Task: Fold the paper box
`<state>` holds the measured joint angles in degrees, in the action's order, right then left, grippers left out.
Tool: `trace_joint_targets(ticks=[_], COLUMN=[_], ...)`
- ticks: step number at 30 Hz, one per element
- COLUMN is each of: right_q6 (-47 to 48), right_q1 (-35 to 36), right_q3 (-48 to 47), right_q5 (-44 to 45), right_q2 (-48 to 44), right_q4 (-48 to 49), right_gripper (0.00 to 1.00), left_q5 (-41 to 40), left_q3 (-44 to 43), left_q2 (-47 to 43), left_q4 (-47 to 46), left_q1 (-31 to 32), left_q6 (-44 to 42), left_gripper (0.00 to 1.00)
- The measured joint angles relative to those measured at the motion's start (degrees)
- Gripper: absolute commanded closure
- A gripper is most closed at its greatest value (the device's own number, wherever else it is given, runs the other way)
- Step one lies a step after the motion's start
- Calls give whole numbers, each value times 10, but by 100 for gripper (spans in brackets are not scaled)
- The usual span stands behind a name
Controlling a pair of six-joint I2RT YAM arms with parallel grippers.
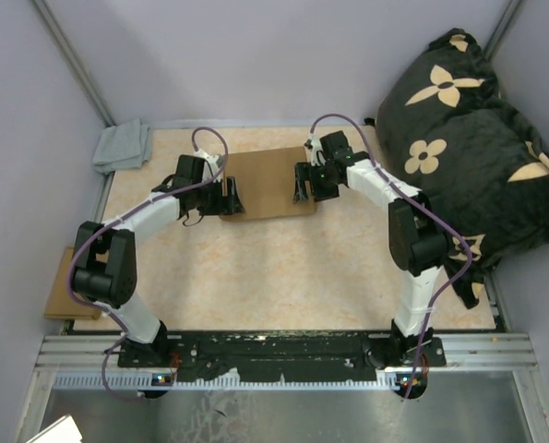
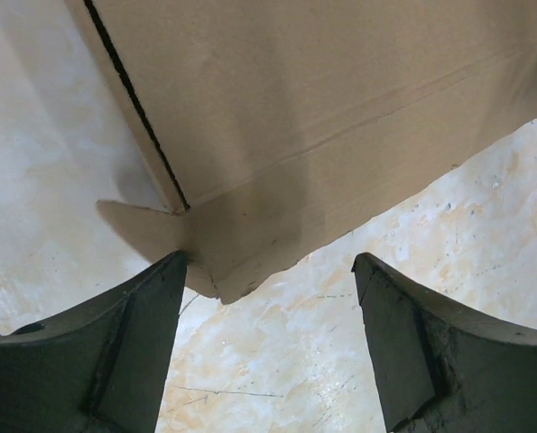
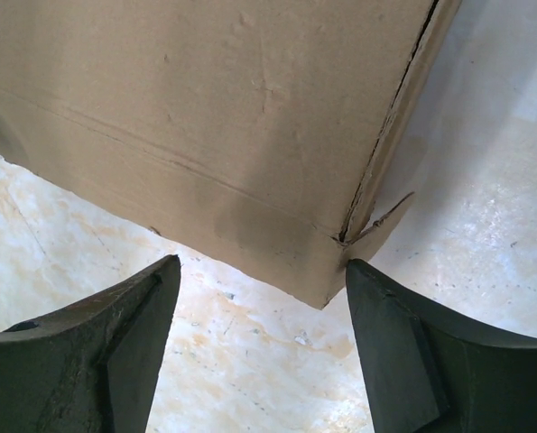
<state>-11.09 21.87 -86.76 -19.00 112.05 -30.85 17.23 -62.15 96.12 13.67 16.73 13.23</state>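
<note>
The paper box (image 1: pixel 267 182) is a brown cardboard rectangle lying at the far middle of the table. My left gripper (image 1: pixel 230 198) stands open at its near-left corner, and my right gripper (image 1: pixel 306 185) stands open at its near-right corner. In the left wrist view the box (image 2: pixel 322 108) shows a crease, a dark slit and a small tab at the corner; that corner sits just beyond my open left gripper (image 2: pixel 270 267), close to the left fingertip. In the right wrist view the box (image 3: pixel 214 117) has its corner between the tips of my open right gripper (image 3: pixel 262 264). Neither holds anything.
A smaller plain cardboard rectangle (image 1: pixel 60 295) lies at the table's left edge. A grey cloth (image 1: pixel 124 146) sits at the far left corner. A big black cushion with tan flowers (image 1: pixel 477 138) fills the right side. Walls close in the back.
</note>
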Motion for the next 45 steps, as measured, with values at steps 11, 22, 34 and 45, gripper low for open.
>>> trace_joint_targets(ticks=[11,22,34,45], right_q6=[2,10,4,1], right_q1=[2,1,1,1], right_q3=[0,-53,-76,-73], right_q5=[-13,-12,-12,3], right_q2=[0,7,18,21], right_q4=[-5,-103,-173,-193], right_gripper=[27,38,40,38], left_q5=[21,28,40,77], left_q3=[-4,-132,-167,-167], left_q2=[9,91,92,91], left_q4=[10,154,228,247], left_q1=[-1,-9,-8,-20], left_q6=[0,-3,12,37], left_gripper=[28,44,49,60])
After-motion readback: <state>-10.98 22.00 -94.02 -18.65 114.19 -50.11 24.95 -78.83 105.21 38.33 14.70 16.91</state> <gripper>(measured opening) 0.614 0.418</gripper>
